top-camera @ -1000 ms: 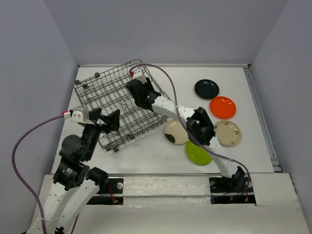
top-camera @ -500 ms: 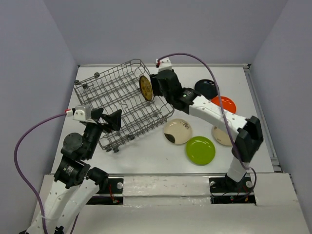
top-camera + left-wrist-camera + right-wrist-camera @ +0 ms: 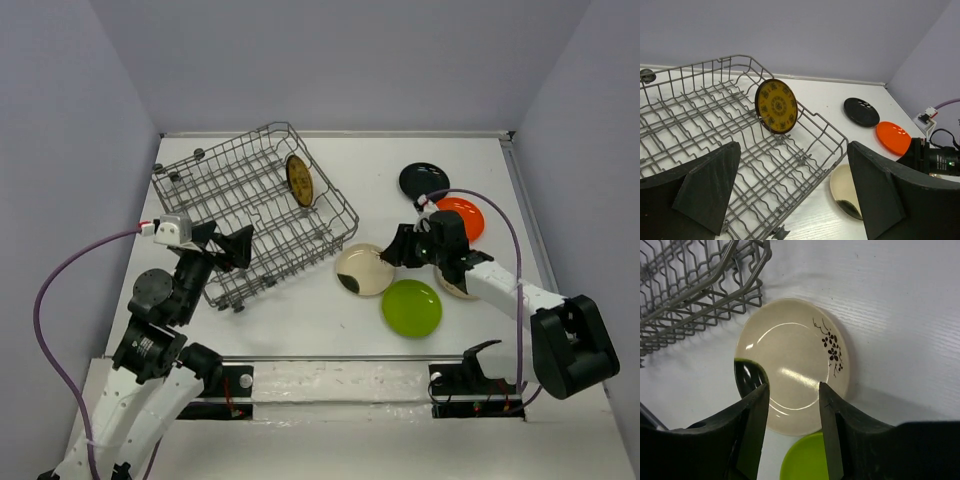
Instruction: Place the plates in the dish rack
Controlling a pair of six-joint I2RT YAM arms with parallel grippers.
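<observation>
At the left edge of the white table, the left gripper hangs near the front corner of the dish rack. Its two dark fingers are spread wide with nothing between them, and they touch nothing. The grey wire rack sits askew on the table, turned at an angle to the table's edges. One plate is loaded: the brown-yellow patterned plate stands on edge among the tines near the rack's far right side.

Just right of the rack's near corner, the cream plate lies flat on the table, a dark flower sprig painted on it. The right gripper hovers low over this plate. In the wrist view its fingers stand partly apart and grasp nothing; the plate shows in the gap between them.

Just beside the cream plate, nearer the arm bases, lies the lime green plate. The right forearm crosses above the beige plate and hides most of it. Farther back on the right, the black plate and the orange plate lie flat, close together.
</observation>
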